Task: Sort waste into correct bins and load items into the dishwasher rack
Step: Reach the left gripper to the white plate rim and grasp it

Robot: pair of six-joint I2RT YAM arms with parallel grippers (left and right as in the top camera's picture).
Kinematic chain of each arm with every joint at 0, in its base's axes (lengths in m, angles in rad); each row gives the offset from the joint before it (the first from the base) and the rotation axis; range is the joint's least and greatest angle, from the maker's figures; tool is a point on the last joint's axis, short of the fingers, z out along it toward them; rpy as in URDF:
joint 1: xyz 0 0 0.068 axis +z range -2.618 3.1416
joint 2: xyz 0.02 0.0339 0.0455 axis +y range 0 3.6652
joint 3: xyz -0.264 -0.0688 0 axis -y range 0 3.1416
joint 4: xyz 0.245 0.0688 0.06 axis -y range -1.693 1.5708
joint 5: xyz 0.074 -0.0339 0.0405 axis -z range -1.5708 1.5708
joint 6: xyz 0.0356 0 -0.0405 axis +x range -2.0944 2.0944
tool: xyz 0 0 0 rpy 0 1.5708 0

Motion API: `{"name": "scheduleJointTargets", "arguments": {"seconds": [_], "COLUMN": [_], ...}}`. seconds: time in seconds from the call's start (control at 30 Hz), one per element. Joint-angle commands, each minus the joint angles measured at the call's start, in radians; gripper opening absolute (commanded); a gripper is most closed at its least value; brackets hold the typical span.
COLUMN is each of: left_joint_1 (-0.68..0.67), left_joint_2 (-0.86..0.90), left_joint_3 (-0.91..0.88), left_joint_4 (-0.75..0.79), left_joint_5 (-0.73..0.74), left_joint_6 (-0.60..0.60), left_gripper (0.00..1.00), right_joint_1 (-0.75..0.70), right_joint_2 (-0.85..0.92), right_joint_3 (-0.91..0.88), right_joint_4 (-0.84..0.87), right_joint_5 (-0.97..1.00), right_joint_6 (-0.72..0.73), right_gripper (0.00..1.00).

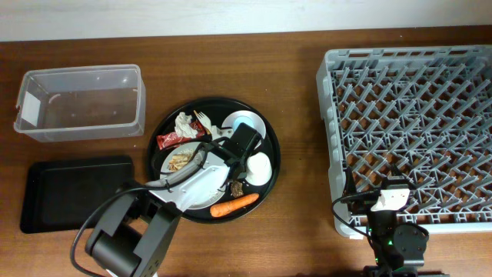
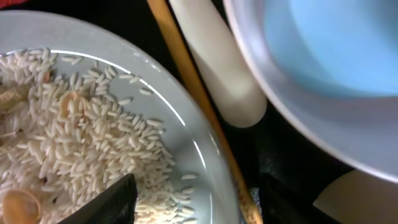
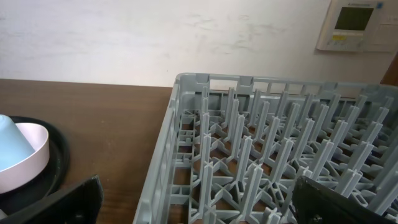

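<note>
Left hand seemingly just above rice-strewn plate

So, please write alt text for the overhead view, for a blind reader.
The left arm reaches over a round black tray of dishes and food scraps. A clear tub and shallow black tray lie left; a grey dishwasher rack stands right.

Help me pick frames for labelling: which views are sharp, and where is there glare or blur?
Overhead: even light, sharp, dishwasher rack crisp. Left wrist: extreme close-up, rice sharp, glare streaks on the plate, upper right soft. Right wrist: rack pegs sharp, own dark fingers blurred at the bottom corners.
</note>
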Motion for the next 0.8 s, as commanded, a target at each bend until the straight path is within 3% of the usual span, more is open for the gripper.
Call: {"name": "scheduleJointTargets", "arguments": {"seconds": [0.0,0.1,0.3,0.77], "left_joint_1": [-0.001,-0.001,-0.002,-0.002], "left_joint_2": [0.006,0.006,0.006,0.006], "left_joint_3": [0.013,0.013,0.013,0.013], "left_joint_4": [0.004,0.000,0.002,0.006], "left_joint_5": [-0.021,-0.021,-0.032,-0.032], "left_joint_6": [-0.013,-0.013,-0.013,-0.013], "left_gripper": [0.60,0.58,0.39,0.27], "right_joint_1": [-0.007,-0.007,-0.007,-0.007], "right_joint_2": [-0.006,-0.006,-0.006,-0.006], "right_joint_3": [-0.005,-0.005,-0.005,-0.005], "right_joint_4": [-0.005,-0.005,-0.005,-0.005], "right_joint_5": [0.005,0.005,0.005,0.005], "right_joint_6": [0.001,0.001,0.001,0.001], "right_gripper": [0.99,0.99,0.99,0.99]}}
